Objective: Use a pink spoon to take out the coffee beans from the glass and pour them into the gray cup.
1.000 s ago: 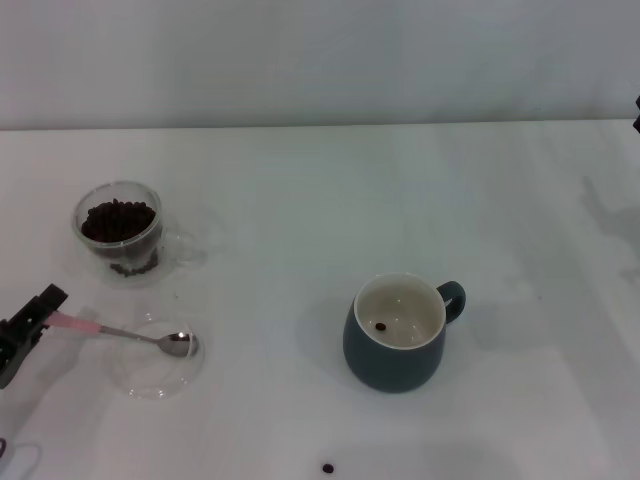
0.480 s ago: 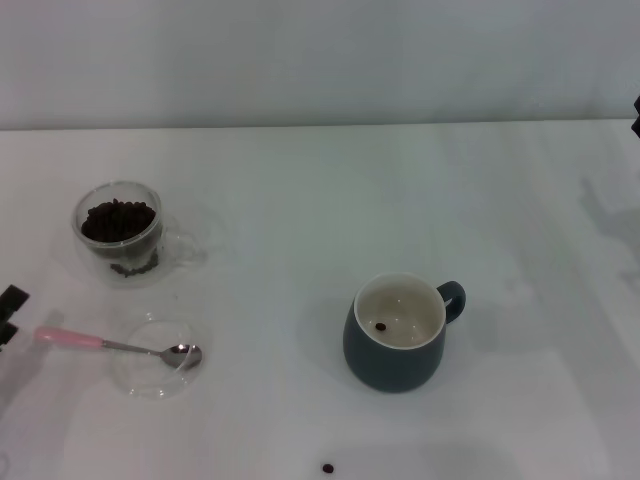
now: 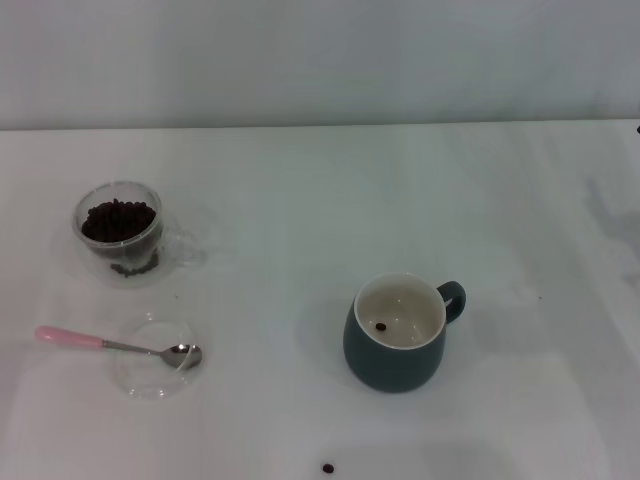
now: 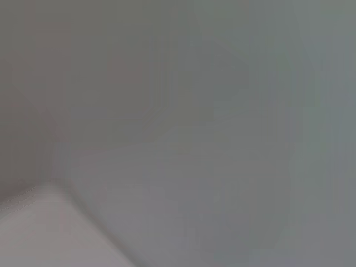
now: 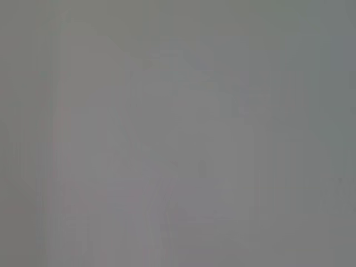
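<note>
Now that the left arm has withdrawn from view, neither arm's jaws can be seen; the pink spoon (image 3: pixel 110 344) lies released at eight o'clock, its bowl on the glass dish (image 3: pixel 150 380), one bean in the gray cup (image 3: pixel 395 345), so scooping seems finished.

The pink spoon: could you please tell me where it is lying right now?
In the head view the pink spoon lies at the table's near left, its bowl resting in the shallow glass dish, just in front of the glass of beans.

Pink spoon (image 3: pixel 115 345) flat – gray cup (image 3: pixel 395 345) upright, one bean.
</note>
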`<act>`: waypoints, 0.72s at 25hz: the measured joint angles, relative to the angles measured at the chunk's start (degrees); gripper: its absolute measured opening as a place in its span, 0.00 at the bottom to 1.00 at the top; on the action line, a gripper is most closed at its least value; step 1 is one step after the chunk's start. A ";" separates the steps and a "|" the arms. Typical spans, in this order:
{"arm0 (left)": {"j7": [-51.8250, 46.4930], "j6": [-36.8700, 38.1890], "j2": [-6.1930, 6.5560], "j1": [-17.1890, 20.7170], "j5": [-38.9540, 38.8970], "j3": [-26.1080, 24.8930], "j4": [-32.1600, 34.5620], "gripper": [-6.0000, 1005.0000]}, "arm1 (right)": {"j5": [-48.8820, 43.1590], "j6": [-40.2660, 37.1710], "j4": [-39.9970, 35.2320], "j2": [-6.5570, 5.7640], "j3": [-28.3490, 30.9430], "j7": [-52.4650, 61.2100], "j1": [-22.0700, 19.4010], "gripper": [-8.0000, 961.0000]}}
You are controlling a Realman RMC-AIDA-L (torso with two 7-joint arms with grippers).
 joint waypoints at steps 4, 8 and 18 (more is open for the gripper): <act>12.87 -0.02 -0.14 -0.49 -1.44 -3.66 0.11 0.89 | 0.02 0.13 0.73 0.00 0.00 0.00 -0.01 0.91; 28.37 -1.03 -0.76 -2.40 -1.31 -5.39 -0.09 0.89 | 0.05 0.28 2.20 0.00 -0.01 0.00 -0.09 0.91; 47.40 -12.10 -4.28 -8.68 -1.84 -11.48 -0.25 0.89 | 0.06 0.78 5.21 0.00 0.00 -0.29 -0.16 0.91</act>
